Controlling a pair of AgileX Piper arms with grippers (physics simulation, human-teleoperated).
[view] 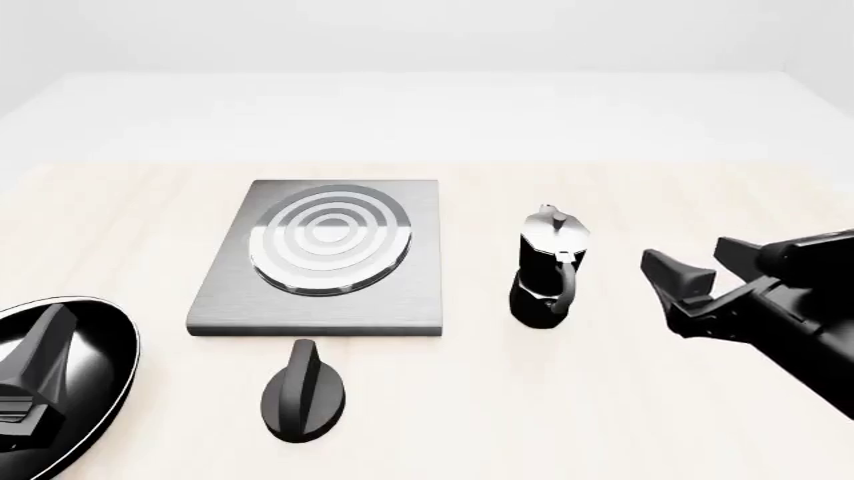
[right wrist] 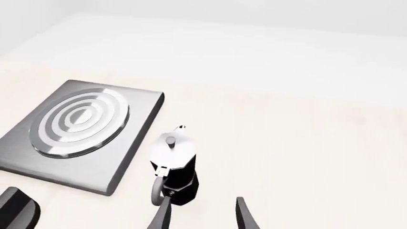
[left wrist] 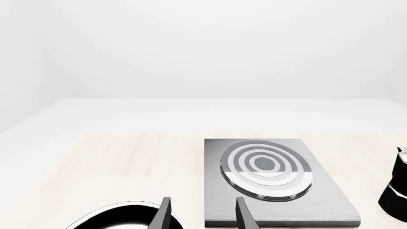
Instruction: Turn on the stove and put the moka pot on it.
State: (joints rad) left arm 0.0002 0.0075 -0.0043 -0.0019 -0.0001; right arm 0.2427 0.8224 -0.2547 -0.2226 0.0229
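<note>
The moka pot [view: 546, 268] stands upright on the worktop [view: 561, 410], just to the right of the stove [view: 394, 285] and apart from it, with its handle turned toward the near edge. Its silver lid and knob show clearly in the right wrist view [right wrist: 170, 149], while the left wrist view catches only a cut-off black sliver of it [left wrist: 397, 188] at the frame edge. The stove plate lies flat left of centre, its ringed burner [view: 330, 240] bare. The black knob [view: 302, 392] sits on the worktop just in front of the stove's near edge, not touching it; in the right wrist view only a corner of it shows [right wrist: 16, 210].

The right gripper [view: 701, 273] hangs to the right of the pot, near it but clear of it, fingers apart and holding nothing. The left gripper [view: 40, 370] is over the frying pan [view: 107, 350] at the near left corner; the front view shows it as a dark shape, partly cut off, but the left wrist view shows its fingers [left wrist: 164, 212] apart and bare. The pan runs off the frame
</note>
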